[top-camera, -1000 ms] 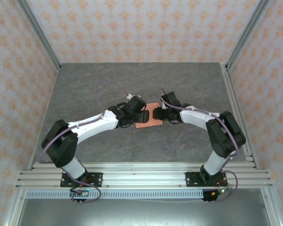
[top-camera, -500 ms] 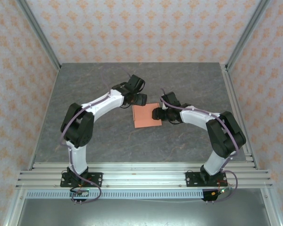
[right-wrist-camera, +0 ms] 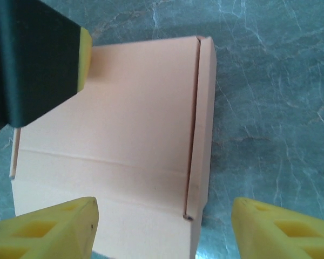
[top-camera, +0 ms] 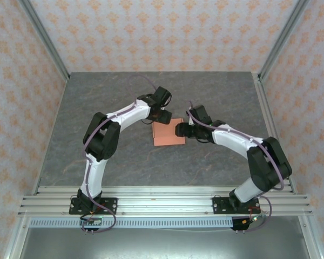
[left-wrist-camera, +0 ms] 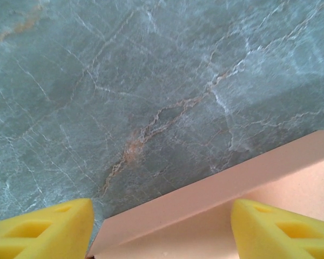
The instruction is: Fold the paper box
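The paper box is a salmon-orange, folded flat box lying on the table's middle. My left gripper hangs over its far edge. In the left wrist view its yellow fingertips stand wide apart above the paper box, so the left gripper is open. My right gripper is at the box's right edge. In the right wrist view it is open over the paper box, astride a raised side flap. The left gripper's black finger rests at the box's far corner.
The grey marbled table has free room all around the box. Aluminium posts and patterned walls close in the sides and back. A metal rail carrying both arm bases runs along the near edge.
My left arm has swung from the box's left side round to its far edge, jaws narrowing somewhat. The right gripper stayed at the right edge and opened wider. The box lies uncovered.
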`<action>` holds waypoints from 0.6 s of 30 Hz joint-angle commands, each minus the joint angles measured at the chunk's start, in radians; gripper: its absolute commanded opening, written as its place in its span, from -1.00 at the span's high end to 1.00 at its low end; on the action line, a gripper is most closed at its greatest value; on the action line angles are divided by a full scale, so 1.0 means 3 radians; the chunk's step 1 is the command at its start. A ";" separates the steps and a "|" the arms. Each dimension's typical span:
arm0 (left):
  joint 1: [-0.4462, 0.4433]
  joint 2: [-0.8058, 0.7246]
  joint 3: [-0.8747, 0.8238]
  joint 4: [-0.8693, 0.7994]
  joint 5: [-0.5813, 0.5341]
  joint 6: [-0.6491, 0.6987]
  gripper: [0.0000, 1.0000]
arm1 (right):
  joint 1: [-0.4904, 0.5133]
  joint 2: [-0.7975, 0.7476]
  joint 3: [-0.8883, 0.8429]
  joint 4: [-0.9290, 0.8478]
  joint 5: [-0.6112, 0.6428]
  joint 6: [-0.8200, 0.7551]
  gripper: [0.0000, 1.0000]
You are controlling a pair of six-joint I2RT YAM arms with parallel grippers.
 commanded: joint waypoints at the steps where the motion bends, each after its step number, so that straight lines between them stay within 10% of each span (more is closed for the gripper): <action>1: 0.0031 0.0052 0.0103 -0.0202 0.0040 0.0060 -0.35 | 0.0063 -0.0230 -0.0243 -0.0037 0.0105 0.0147 -0.31; 18: 0.0066 0.0072 0.0245 -0.0357 -0.0077 0.0127 -0.39 | 0.0312 -0.0425 -0.0841 0.0597 0.0308 0.0726 -0.30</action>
